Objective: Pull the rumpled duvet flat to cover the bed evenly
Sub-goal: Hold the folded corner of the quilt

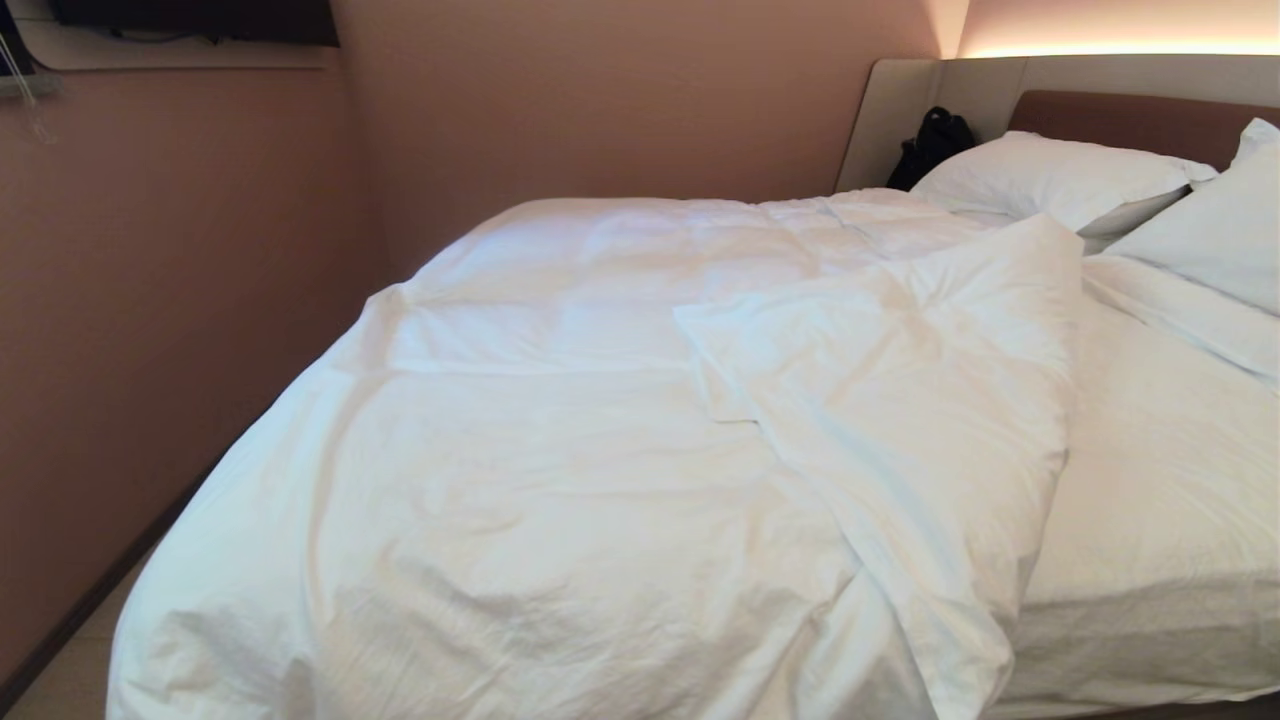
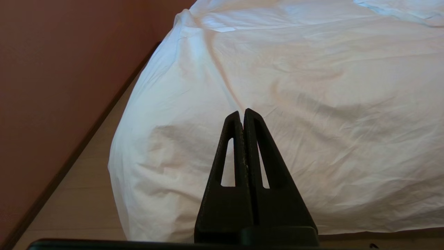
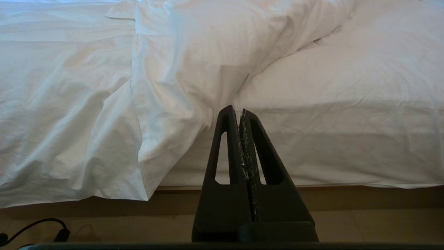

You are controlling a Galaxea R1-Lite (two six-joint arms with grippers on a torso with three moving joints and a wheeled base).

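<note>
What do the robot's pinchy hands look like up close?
Each tool is matte black plastic, made of two long pointy fingers that together form a tall triangle. Every finger has a long slot cut through it, so you can see the white bedding behind. The left tool looks clean, while the right tool has whitish scuffs and specks along its inner edges. No cables or labels show on either.
</note>
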